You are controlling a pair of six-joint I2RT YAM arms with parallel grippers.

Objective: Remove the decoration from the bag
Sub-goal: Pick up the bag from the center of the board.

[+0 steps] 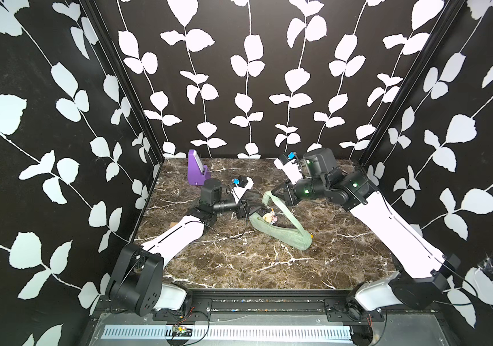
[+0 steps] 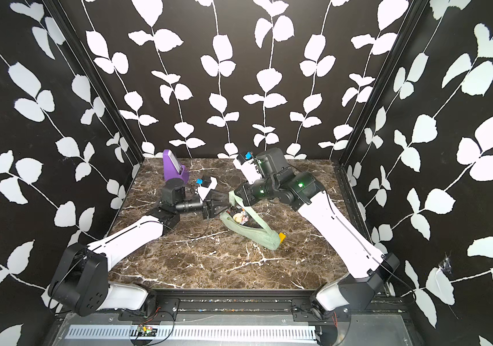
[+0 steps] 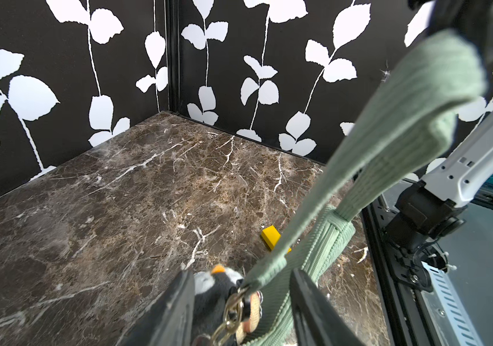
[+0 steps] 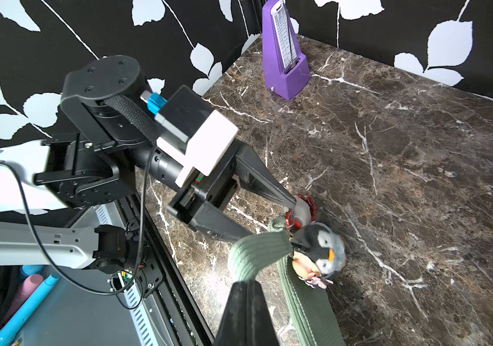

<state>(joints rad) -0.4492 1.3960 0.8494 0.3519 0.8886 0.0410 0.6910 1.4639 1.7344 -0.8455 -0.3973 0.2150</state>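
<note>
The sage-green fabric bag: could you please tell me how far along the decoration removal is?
Done: the right gripper is shut on the strap of the sage-green fabric bag, holding it raised. In hand: the open left gripper straddles the grey plush penguin charm and metal clasp. Left: unclipping; nothing looks detached.

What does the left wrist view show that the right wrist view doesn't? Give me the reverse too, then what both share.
Left wrist only: a yellow block by the bag, and the right arm. Right wrist only: the purple metronome and the left arm. Both: the sage-green bag, its strap pinched in the shut right gripper, the penguin plush, and the left gripper straddling the clasp.
</note>
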